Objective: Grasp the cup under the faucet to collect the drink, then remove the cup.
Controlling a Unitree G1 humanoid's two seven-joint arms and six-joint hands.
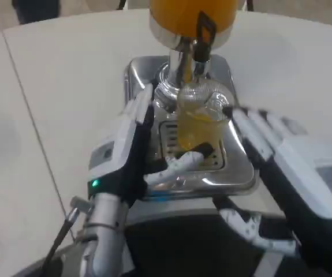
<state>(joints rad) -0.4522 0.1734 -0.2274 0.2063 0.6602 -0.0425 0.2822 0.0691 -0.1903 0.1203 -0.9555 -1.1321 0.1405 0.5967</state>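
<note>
- The clear cup (pixel 197 118) stood on the drip tray (pixel 235 173) of the orange juice dispenser (pixel 191 17), right under the faucet (pixel 197 43).
- No drink was streaming in; the cup looked roughly half full, so some drink had been collected.
- The left hand (pixel 125 153) hovered beside the cup, fingers spread, holding nothing.
- The right hand (pixel 281 156) waited opposite, fingers extended and apart.
- Left to do, by my reckoning: grasp the cup and remove it to the counter (pixel 67 69).
</note>
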